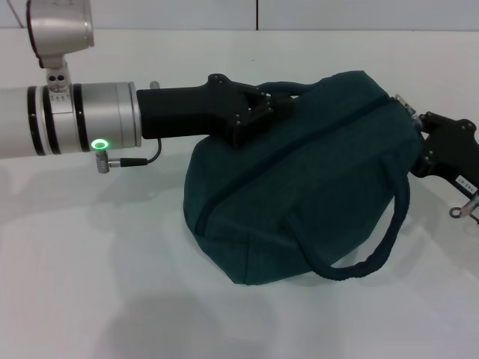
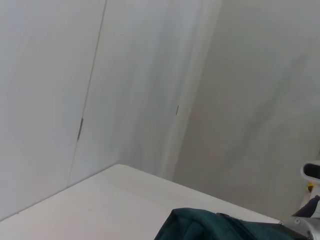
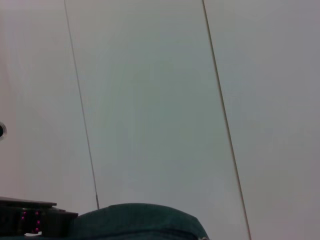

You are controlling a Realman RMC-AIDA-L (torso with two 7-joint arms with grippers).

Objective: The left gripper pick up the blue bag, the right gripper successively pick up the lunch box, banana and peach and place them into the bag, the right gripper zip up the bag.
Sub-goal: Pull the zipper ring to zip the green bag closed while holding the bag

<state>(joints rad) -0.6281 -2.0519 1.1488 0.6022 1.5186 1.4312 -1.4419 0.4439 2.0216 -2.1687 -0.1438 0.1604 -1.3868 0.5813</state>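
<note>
Left arm (image 1: 75,120) looms closest, its gripper (image 1: 254,112) clamped on the bag's (image 1: 299,179) handle at ten o'clock. Right gripper (image 1: 423,142) is closing on the zip end at three (seam looks closed). Then keep both pulls steady, opposed.

A bare lab-like test bay: plain white table (image 1: 90,284), seamed white wall panels (image 3: 150,100) all around.
</note>
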